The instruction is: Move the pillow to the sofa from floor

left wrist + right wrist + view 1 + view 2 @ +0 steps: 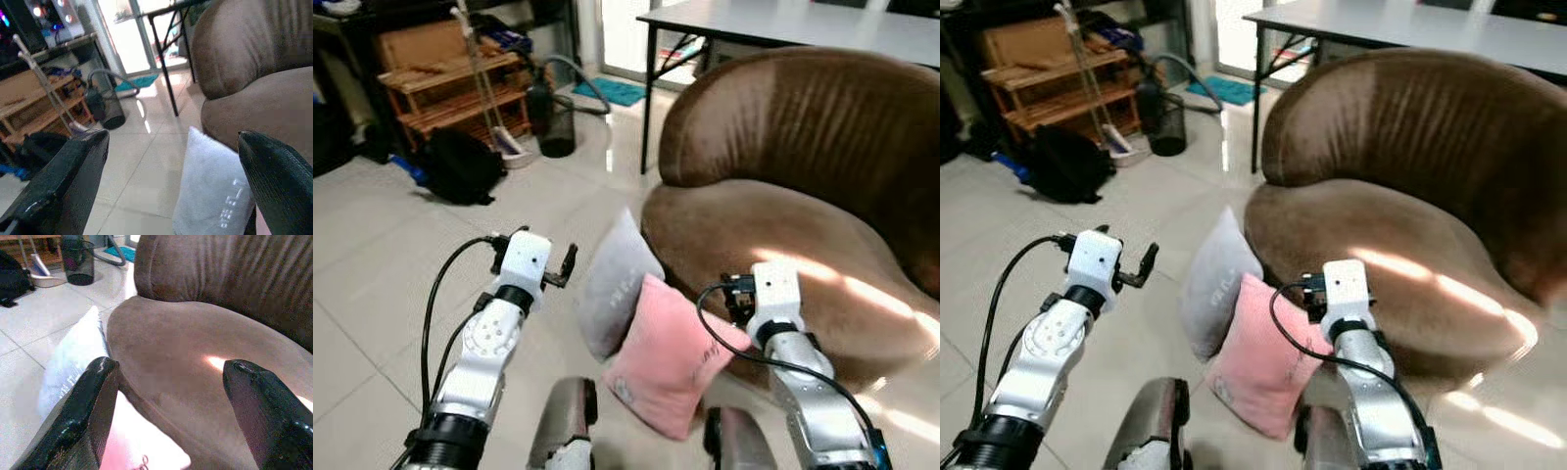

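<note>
A grey pillow (612, 284) and a pink pillow (666, 357) stand on the tiled floor, leaning against the front of the brown sofa (803, 196). The pink one overlaps the grey one's lower right side. My left gripper (171, 147) is open and hovers left of the grey pillow, apart from it. My right gripper (168, 364) is open too, raised over the pink pillow's upper right corner at the edge of the sofa seat, with nothing between its fingers.
A grey table (803, 24) stands behind the sofa. At the back left are a wooden shelf (440, 88), a mop (484, 88), a black bin (556, 122) and a black bag (460, 166). Open tiled floor (372, 255) lies to the left.
</note>
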`<state>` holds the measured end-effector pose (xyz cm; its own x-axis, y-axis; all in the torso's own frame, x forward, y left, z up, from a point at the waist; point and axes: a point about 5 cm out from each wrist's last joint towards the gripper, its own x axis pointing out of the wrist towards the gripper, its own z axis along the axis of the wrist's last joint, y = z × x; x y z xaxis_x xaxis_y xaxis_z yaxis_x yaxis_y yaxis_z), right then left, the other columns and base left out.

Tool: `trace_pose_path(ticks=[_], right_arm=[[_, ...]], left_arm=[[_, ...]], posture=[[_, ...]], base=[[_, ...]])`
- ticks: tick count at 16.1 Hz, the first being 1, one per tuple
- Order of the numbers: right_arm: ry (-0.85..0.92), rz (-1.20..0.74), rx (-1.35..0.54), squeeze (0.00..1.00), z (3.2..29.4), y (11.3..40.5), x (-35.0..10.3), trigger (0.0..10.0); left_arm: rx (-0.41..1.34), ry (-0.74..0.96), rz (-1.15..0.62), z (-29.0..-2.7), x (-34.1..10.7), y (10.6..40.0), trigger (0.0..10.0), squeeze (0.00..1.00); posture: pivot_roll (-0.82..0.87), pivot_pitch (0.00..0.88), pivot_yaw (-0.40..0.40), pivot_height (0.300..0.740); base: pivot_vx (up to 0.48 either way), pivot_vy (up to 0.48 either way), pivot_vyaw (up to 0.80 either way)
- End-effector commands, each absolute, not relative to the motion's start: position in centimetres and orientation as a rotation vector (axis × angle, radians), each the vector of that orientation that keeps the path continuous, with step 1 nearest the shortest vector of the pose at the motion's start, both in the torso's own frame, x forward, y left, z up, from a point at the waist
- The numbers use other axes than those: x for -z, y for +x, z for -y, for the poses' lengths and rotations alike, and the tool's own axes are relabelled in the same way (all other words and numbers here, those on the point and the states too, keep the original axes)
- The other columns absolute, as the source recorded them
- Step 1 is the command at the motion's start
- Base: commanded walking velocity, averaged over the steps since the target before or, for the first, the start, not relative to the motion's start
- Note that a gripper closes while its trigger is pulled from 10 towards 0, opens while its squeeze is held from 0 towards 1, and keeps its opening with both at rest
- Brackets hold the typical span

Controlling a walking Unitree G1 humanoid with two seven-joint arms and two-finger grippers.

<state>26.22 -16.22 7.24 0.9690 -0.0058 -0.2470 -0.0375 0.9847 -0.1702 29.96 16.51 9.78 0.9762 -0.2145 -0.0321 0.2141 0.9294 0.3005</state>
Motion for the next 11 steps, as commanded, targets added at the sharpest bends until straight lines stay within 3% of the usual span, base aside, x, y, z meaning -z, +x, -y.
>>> trace_pose_path(ticks=[1,3,11], right_arm=[[-0.186,-0.232,-0.012,0.00,16.42,26.57,-7.80,10.0],[-0.189,-0.231,-0.013,0.00,16.43,26.57,-7.80,10.0],[-0.197,-0.247,-0.017,0.00,16.42,26.56,-7.53,10.0]], left_arm=[[0.231,0.296,0.022,-16.34,-10.15,30.10,10.0,0.00],[0.237,0.291,0.021,-16.30,-10.08,30.05,10.0,0.00],[0.250,0.275,0.010,-16.45,-9.72,29.87,10.0,0.00]], posture=[[-0.04,0.000,0.036,0.601],[-0.04,0.000,0.036,0.601],[-0.04,0.000,0.032,0.601]], base=[[0.000,0.000,0.00],[0.000,0.000,0.00],[0.352,0.000,0.00]])
